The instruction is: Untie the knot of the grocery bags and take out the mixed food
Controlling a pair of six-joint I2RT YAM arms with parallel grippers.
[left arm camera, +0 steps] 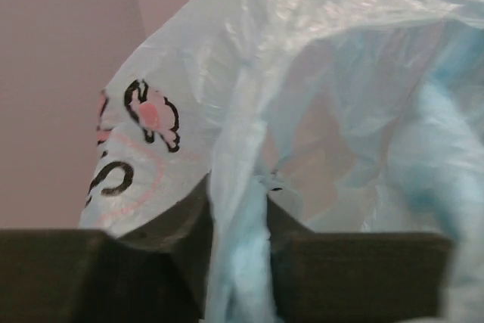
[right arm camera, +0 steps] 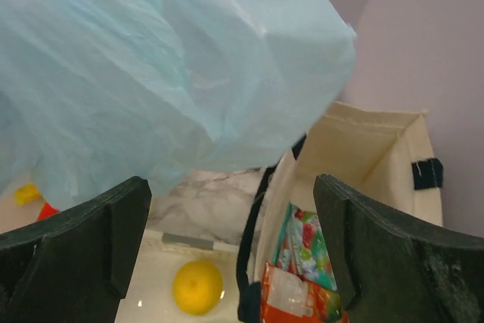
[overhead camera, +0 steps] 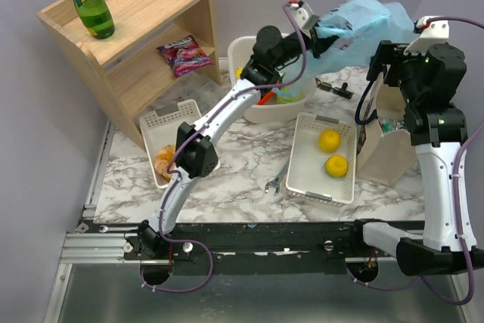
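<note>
The light-blue grocery bag [overhead camera: 364, 19] hangs in the air above the back right of the table. My left gripper [overhead camera: 324, 34] is shut on a twisted bunch of its plastic, which runs between the jaws [left arm camera: 236, 209]; a cartoon print [left arm camera: 151, 115] shows on the bag. I cannot make out the knot. My right gripper [overhead camera: 378, 57] is open just below the bag [right arm camera: 151, 58], with nothing between its fingers [right arm camera: 231, 187]. Two yellow fruits [overhead camera: 329, 140] [overhead camera: 336, 166] lie in a white tray [overhead camera: 302, 179]. An orange carrot [overhead camera: 265, 98] and green cabbage [overhead camera: 291, 96] sit in a white tub [overhead camera: 249, 111]. Bread [overhead camera: 164, 160] lies in a basket.
A beige canvas tote [overhead camera: 386, 153] with snack packets [right arm camera: 302, 262] stands directly under my right gripper. A wooden shelf [overhead camera: 144, 28] at the back left holds a green bottle [overhead camera: 89, 1] and a purple packet [overhead camera: 184, 54]. A wrench [overhead camera: 274, 181] lies beside the tray.
</note>
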